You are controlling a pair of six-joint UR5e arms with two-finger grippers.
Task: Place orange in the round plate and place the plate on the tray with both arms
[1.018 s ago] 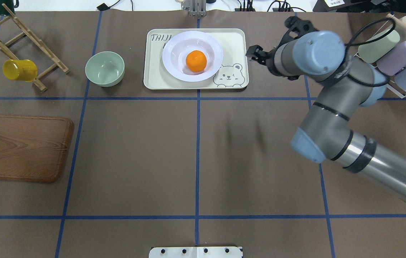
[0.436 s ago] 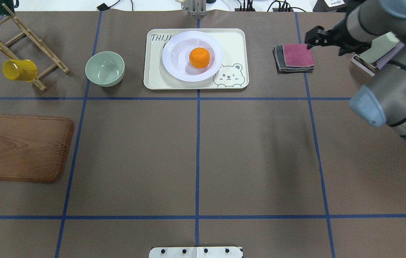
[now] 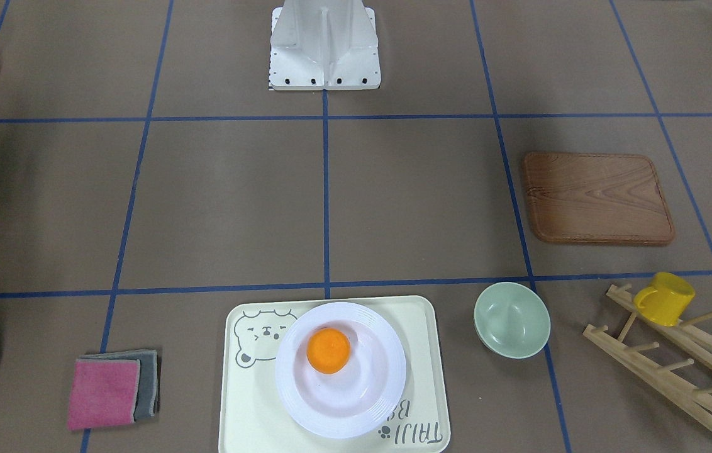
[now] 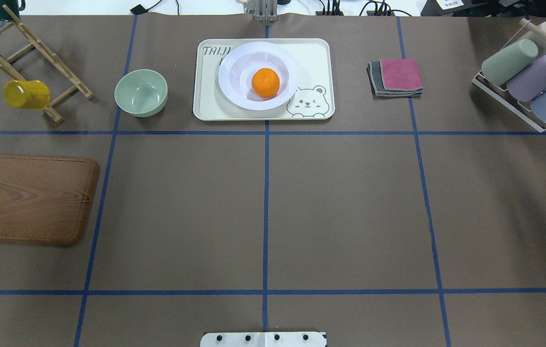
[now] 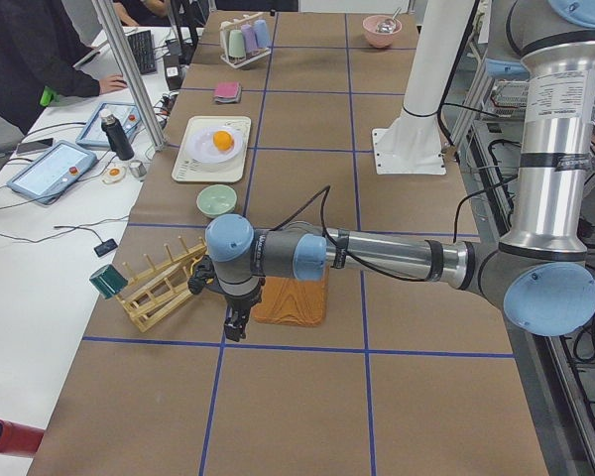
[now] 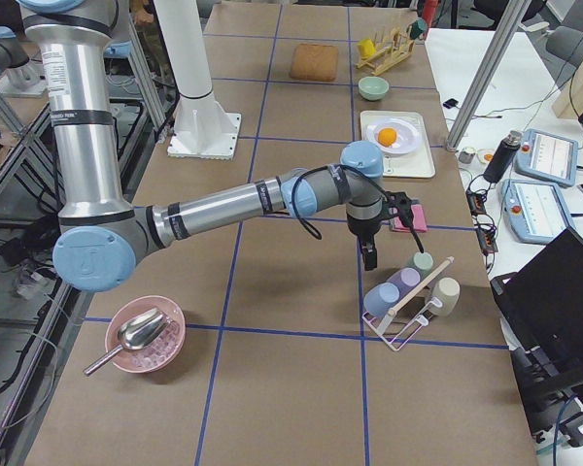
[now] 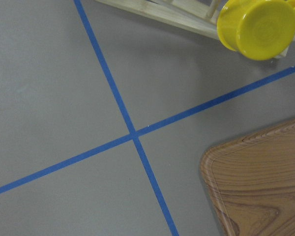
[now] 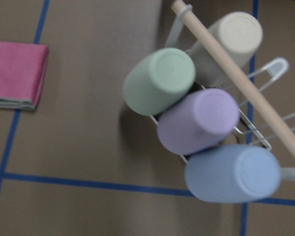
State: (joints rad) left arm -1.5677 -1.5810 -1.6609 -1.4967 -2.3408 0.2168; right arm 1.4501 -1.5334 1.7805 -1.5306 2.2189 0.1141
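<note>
The orange (image 4: 266,82) (image 3: 328,350) lies in the sunken centre of the white round plate (image 4: 228,72) (image 3: 359,399). That plate rests on the cream bear tray (image 4: 312,54) (image 3: 249,402) at the table's far middle. No gripper is near them. My left gripper (image 5: 233,325) points down at the table by the wooden board, far from the tray. Over the table beside the cup rack hangs my right gripper (image 6: 370,256). Neither wrist view shows any fingers, but both grippers are wide open.
A pale green bowl (image 4: 141,92) sits left of the tray, folded pink and grey cloths (image 4: 396,77) right of it. A yellow mug (image 4: 26,94) hangs on a wooden rack, with a wooden board (image 4: 29,198) nearer. A cup rack (image 4: 526,77) stands far right. People sit along the far table side (image 5: 40,59).
My right arm has pulled back from beside the tray, swung right and left the overhead view, uncovering the cloths and cup rack. The orange shifted slightly within the plate.
</note>
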